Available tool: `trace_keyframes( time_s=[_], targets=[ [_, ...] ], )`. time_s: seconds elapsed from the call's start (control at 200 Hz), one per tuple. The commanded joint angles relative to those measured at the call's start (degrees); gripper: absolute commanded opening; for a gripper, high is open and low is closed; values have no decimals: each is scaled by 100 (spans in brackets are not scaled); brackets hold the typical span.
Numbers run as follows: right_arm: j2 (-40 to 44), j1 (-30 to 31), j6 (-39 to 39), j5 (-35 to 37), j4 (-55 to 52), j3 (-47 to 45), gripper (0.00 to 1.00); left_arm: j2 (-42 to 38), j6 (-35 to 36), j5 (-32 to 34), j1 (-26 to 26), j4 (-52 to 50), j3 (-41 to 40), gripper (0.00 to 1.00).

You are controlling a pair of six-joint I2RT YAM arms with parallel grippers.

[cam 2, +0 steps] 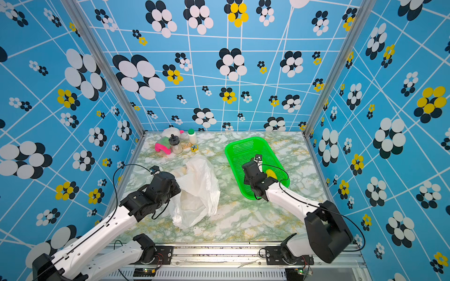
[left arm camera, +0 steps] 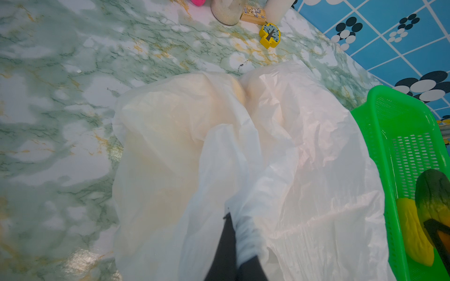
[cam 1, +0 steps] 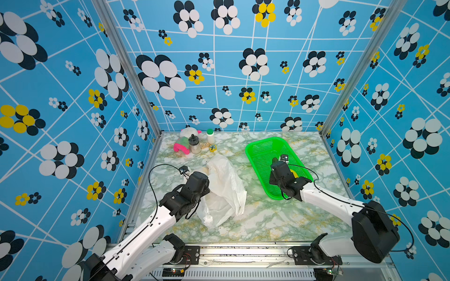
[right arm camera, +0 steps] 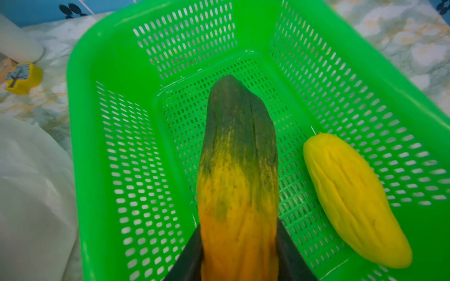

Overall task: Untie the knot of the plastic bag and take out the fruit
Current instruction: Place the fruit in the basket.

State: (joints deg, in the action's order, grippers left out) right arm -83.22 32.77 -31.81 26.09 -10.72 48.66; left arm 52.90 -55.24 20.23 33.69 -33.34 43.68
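looking down my right gripper (right arm camera: 238, 233), i see the jaws part-way open and clamped on the orange end of an orange-and-green fruit (right arm camera: 237, 158). its long axis runs straight out along the fingers, with the green tip pointing away from the wrist toward the far short wall of the green basket (right arm camera: 80, 121). the fruit sits inside the basket walls and roughly in line with the basket's length, though i can't tell whether it rests on the mesh floor or hangs just above it. a yellow fruit (right arm camera: 355, 197) lies on the floor just beside it on the outer side, roughly parallel and not touching. i judge the next move to be a plain release, and it turns on the fruit already being over the floor, not the rim. on the gripper's inner side, outside the basket, the plastic bag (left arm camera: 292, 158) lies slumped on the table (cam 1: 267, 219), nearer my left arm. the left gripper (left arm camera: 239, 253) is fully closed on a twisted bunch of that bag. beyond its tips the bag spreads away from it, with cream lumps (left arm camera: 170, 109) showing through the far end.
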Motion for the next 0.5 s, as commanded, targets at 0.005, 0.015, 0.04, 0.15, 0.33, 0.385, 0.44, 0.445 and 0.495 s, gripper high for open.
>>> trace_keyframes(
  time_s=[0.005, 0.015, 0.04, 0.15, 0.33, 0.385, 0.44, 0.445, 0.495],
  targets=[
    [-410, -153, -136, -420, -258, 246, 39, -184, 93, -152, -50, -249, 208, 0],
    [-442, -165, -144, -424, -247, 248, 39, -197, 88, -142, -48, -251, 197, 0],
    [-522, -204, -149, -468, -236, 264, 39, -239, 93, -120, -48, -245, 170, 0],
    [-807, -400, -218, -711, -179, 313, 42, -437, 119, -117, -47, -119, -4, 0],
    [-1002, -490, -213, -574, -403, 436, 51, -420, 163, -124, -47, -111, -2, 0],
    [-976, -508, -173, -483, -398, 389, 52, -349, 171, -120, -47, -124, 51, 0],
    [-905, -533, -128, -360, -343, 295, 53, -276, 150, -141, -47, -144, 87, 0],
    [-897, -534, -121, -342, -338, 294, 53, -274, 144, -137, -47, -145, 92, 0],
    [-838, -576, -93, -231, -333, 208, 54, -242, 111, -153, -47, -179, 105, 0]
  ],
)
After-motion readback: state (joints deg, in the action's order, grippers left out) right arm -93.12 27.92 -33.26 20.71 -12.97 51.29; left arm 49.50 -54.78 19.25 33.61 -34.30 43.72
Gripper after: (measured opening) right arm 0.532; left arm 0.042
